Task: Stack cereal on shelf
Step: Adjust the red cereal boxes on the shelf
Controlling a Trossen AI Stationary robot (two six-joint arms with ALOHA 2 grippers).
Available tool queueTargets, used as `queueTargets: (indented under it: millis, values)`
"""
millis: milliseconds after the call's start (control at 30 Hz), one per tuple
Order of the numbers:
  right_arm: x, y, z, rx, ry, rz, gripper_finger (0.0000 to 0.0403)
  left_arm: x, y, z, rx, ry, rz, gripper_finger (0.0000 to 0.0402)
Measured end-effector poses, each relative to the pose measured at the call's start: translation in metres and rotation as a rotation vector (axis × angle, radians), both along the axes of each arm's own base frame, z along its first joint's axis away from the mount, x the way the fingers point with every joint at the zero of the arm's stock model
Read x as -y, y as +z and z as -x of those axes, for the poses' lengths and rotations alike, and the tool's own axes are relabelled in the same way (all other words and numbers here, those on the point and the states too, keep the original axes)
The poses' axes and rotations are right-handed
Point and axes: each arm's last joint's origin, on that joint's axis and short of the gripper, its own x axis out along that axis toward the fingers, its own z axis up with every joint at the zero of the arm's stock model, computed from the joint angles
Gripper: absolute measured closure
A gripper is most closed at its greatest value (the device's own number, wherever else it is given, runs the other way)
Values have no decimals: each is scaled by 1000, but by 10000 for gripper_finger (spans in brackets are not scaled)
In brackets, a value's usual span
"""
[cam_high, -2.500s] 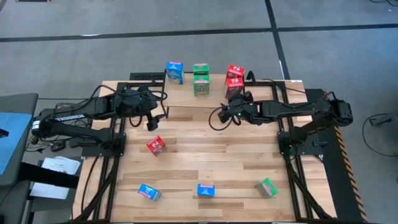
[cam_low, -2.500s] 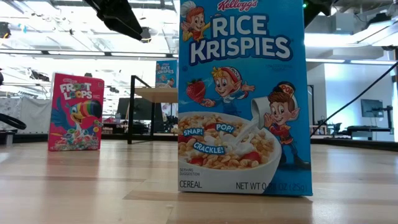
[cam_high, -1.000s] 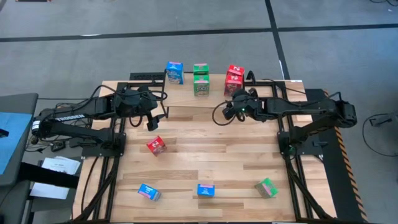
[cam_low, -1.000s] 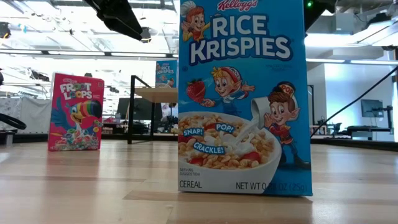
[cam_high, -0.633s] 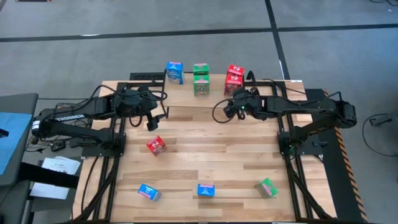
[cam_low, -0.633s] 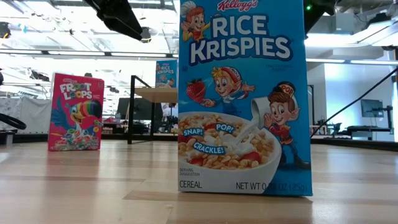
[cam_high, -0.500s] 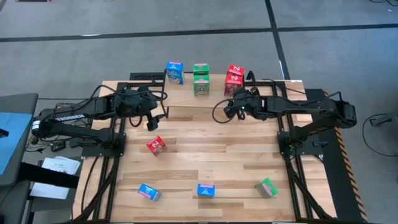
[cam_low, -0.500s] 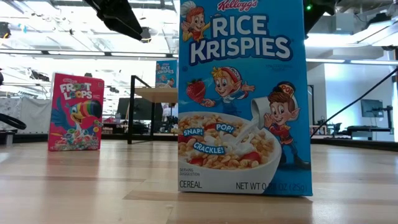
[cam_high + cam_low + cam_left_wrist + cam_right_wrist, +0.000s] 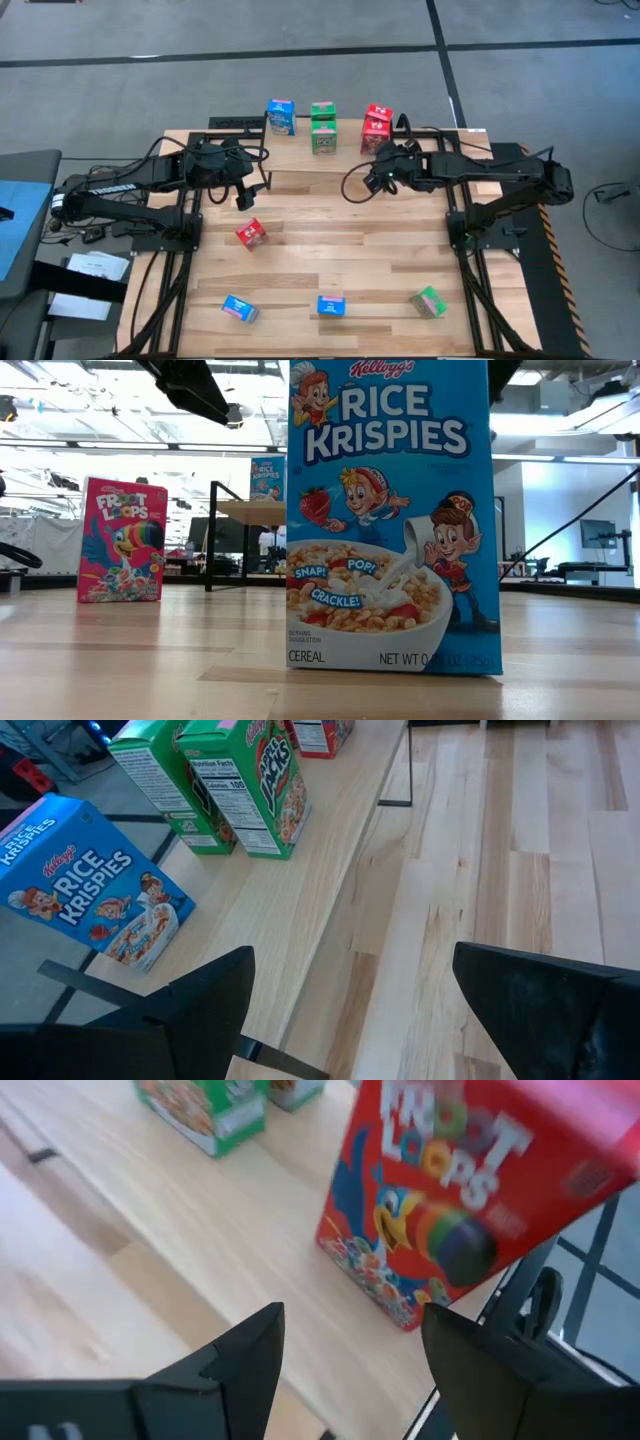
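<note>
We find the right gripper (image 9: 376, 168) just in front of the shelf (image 9: 345, 150), fingers apart and empty, facing two red boxes (image 9: 377, 124), one behind the other. The left gripper (image 9: 243, 197) hangs wide open, holding nothing. The shelf also carries a blue box (image 9: 280, 116) and two green boxes (image 9: 323, 128). Four boxes stand on the tabletop (image 9: 330, 240): red (image 9: 251, 233), blue (image 9: 239, 308), blue (image 9: 331, 305), green (image 9: 429, 301).

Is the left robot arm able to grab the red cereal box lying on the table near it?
Probably yes. The left end effector hangs open well above and a little behind the red cereal box, and only bare table lies between them. The other boxes sit far off.
</note>
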Motion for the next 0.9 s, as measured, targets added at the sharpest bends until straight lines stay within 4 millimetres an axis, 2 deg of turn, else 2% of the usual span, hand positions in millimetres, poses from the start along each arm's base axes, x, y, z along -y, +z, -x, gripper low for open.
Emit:
queueTargets:
  millis: [300,433,700,800,900]
  values:
    - [-14,51,6,4,22,-29,143,0,0,0,-1,-1,-2,70]
    - [-14,74,9,27,28,-16,143,0,0,0,-1,-1,-2,70]
    - [11,111,18,87,-30,48,143,0,0,0,1,1,2,70]
    - [25,117,24,96,-82,61,143,0,0,0,2,2,4,70]
    - [41,116,32,35,-121,80,143,0,0,0,3,2,4,70]
